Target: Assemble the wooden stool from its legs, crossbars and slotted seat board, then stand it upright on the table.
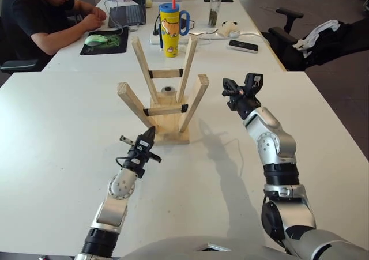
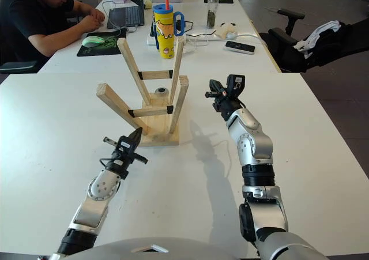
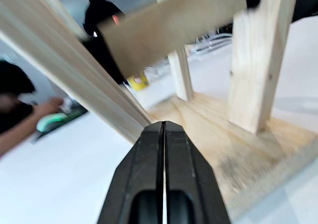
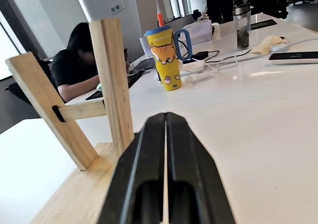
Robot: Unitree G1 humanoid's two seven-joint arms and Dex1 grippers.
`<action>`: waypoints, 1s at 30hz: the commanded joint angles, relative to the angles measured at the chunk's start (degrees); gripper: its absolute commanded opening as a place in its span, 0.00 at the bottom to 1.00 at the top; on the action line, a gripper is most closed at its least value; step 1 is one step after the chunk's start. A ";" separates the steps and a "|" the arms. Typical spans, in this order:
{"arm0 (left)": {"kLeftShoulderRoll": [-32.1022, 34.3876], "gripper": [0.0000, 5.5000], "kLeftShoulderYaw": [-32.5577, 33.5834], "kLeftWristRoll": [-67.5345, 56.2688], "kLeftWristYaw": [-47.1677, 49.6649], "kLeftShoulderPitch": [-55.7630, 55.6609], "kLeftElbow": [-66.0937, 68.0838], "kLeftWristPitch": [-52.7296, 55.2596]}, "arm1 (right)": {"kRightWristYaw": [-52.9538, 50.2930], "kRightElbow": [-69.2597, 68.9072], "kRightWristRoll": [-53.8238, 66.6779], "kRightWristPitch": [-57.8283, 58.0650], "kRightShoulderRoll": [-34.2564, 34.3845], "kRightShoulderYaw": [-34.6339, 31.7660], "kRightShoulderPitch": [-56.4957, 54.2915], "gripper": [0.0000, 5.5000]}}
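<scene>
The wooden stool (image 1: 164, 101) lies upside down mid-table, its seat board (image 1: 171, 134) flat on the surface and its legs splayed upward, joined by crossbars (image 1: 166, 74). My left gripper (image 1: 148, 137) is shut and empty, its tip just short of the seat board's near left corner, below the left front leg (image 3: 74, 80). My right gripper (image 1: 229, 90) is also shut and empty, raised above the table a short way right of the stool's right front leg (image 4: 115, 85).
A second white table behind carries a yellow tumbler (image 1: 170, 29), a laptop (image 1: 127, 13), a bottle (image 1: 215, 6) and a phone (image 1: 243, 45). A person sits at its left end. A black office chair (image 1: 300, 41) stands at right.
</scene>
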 commanded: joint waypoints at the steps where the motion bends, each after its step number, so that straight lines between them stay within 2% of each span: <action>1: -1.34 0.00 4.42 -1.87 2.39 8.25 -11.33 0.08 | -3.28 -12.23 -2.56 -2.48 3.87 2.42 6.25 0.00; 4: -4.68 0.00 8.23 -7.15 4.80 6.56 -14.65 7.37 | -5.10 -15.73 -4.62 -3.01 5.10 3.24 8.26 0.00; 8: -6.93 0.00 12.64 -11.42 7.85 -3.03 -15.86 18.83 | -6.04 -18.90 -7.26 -3.82 5.43 4.22 9.29 0.00; 15: -7.92 0.00 12.65 -13.26 7.54 -10.10 -15.77 27.21 | -8.88 -20.62 -10.54 -3.24 5.83 3.26 7.63 0.00; 16: -7.83 0.00 9.96 -16.05 3.79 -11.04 -14.87 28.72 | -5.87 -20.08 -9.29 -1.30 6.03 6.46 6.74 0.00; 18: -5.30 0.00 1.33 -16.63 -4.36 -11.87 -14.01 30.71 | 6.72 -18.52 -6.54 5.91 4.86 20.68 4.41 0.00; 20: -4.72 0.00 -0.80 -15.76 -5.21 -11.38 -13.48 33.15 | 11.56 -16.93 -6.69 12.04 3.66 28.30 3.95 0.00; 26: -3.29 0.00 8.07 -16.81 -0.93 -11.66 -9.88 34.61 | 9.87 -12.81 -12.09 14.30 -3.73 22.65 4.77 0.00; 30: -1.49 0.00 10.79 -15.28 -0.47 -10.11 -7.27 34.04 | 10.87 -6.50 -15.55 13.47 -7.83 20.03 2.83 0.00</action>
